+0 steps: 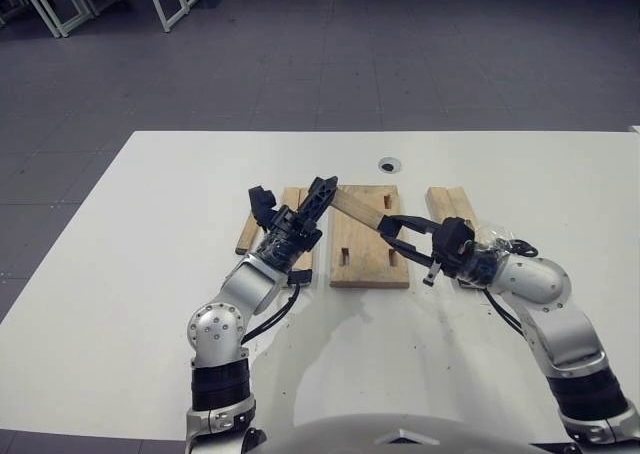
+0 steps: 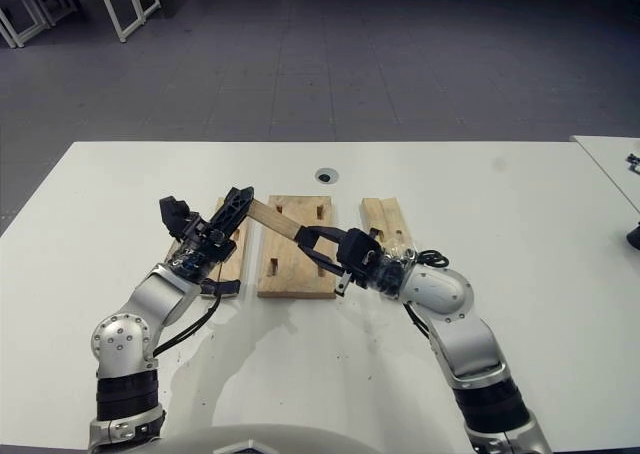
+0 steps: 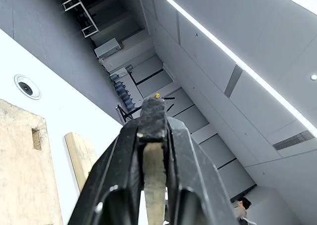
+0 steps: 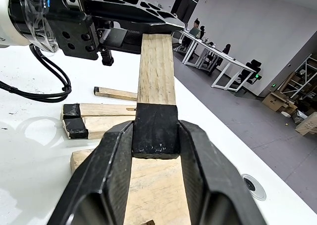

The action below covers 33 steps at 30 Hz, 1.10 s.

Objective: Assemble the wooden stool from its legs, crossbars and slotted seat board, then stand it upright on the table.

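Crossbar (image 1: 358,212) between left gripper (image 1: 326,186), right gripper (image 1: 389,233)

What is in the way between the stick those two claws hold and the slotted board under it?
Nothing visible. The left gripper and right gripper each clamp one end of the stick above the slotted board, whose visible top is bare.

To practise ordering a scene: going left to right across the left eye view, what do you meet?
left wooden pieces → left gripper → wooden bar → right gripper → right wooden pieces
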Each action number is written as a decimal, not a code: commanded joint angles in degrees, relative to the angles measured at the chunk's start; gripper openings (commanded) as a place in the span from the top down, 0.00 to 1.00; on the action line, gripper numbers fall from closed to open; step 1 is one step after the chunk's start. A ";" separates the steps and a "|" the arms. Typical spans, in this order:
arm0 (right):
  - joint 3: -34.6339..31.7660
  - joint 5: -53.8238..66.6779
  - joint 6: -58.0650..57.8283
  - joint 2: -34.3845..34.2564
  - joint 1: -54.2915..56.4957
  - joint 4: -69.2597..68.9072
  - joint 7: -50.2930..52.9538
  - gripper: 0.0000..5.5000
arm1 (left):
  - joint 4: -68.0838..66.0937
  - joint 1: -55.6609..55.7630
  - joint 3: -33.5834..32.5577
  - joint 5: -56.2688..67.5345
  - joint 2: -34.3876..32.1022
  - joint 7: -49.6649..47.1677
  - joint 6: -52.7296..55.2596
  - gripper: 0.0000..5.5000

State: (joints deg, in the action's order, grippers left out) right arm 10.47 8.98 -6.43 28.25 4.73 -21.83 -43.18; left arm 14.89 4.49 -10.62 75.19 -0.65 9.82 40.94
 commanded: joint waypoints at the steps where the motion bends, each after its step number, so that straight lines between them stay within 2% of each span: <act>1: 0.69 -1.48 -0.19 0.67 1.28 -0.17 0.18 0.77 | -1.44 -0.42 -2.27 -0.35 -1.55 -1.48 -0.53 0.92; 2: 0.93 -1.78 -0.32 0.52 1.46 -0.16 0.40 0.77 | -1.59 -0.43 -2.38 -0.24 -1.71 -1.36 -0.38 0.92; 3: 0.99 -2.16 -0.16 0.47 1.63 0.02 0.74 0.69 | -1.68 -0.38 -2.42 -0.28 -1.82 -1.41 -0.40 0.92; 8: -0.04 -6.17 0.61 2.31 0.91 2.50 2.43 0.56 | -3.54 1.43 -5.60 -4.80 -4.38 -1.96 -4.21 0.92; 10: -0.87 -7.36 0.21 2.71 0.78 4.05 3.78 0.56 | -3.73 2.07 -5.56 -16.15 -6.85 -1.63 -11.66 0.92; 13: -1.44 -8.23 -0.50 2.55 -0.18 5.47 5.28 0.56 | -3.20 2.03 -3.54 -35.06 -8.60 -6.15 -23.05 0.92; 16: -0.76 -7.77 -0.14 2.03 -2.69 5.06 5.49 0.56 | -1.37 1.38 4.00 -49.94 -6.78 -9.75 -28.98 0.92; 18: -0.50 -7.95 -0.06 1.90 -3.45 4.98 5.67 0.56 | -1.06 0.81 7.00 -55.05 -5.46 -10.92 -30.68 0.92; 21: -0.63 -8.06 -0.33 1.74 -3.82 5.23 6.07 0.56 | -0.39 0.27 8.98 -59.67 -4.36 -12.49 -29.66 0.92; 27: -0.38 -8.72 0.04 2.20 -4.47 5.52 6.21 0.56 | -1.21 -0.32 8.52 -64.10 -5.17 -12.20 -28.52 0.92; 33: -0.34 -9.33 0.31 1.87 -4.23 6.06 6.39 0.56 | -11.70 -0.80 8.97 -65.08 -4.59 -8.41 -31.01 0.92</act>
State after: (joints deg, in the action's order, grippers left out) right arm 10.13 0.12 -6.05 30.05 0.44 -16.15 -36.97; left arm 7.56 4.10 -1.85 10.89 -5.04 -0.07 9.79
